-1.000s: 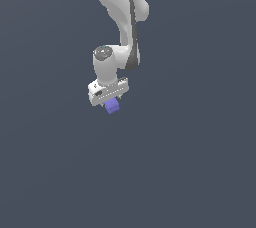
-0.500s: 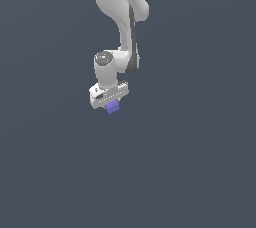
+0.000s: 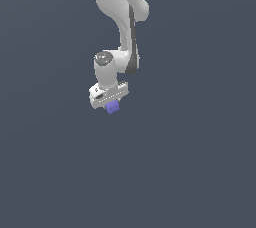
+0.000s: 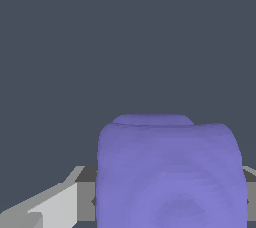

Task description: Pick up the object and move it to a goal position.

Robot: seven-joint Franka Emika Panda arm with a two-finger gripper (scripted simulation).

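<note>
Gripper (image 3: 111, 103) clamped on block (image 3: 113, 107)

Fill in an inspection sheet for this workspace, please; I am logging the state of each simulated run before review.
Surface: plain dark grey ground, uniform, no markings seen.
Job's things: violet-blue block sits directly under the gripper; it fills much of the wrist view. No goal marker seen.
Clutter: nothing seen.
Grippers: white gripper points down over the block; the fingers are mostly hidden, but they are clamped on the block.
Cables: nothing seen.
Surroundings: only the white arm coming down from the exterior view's top; nothing else seen.
</note>
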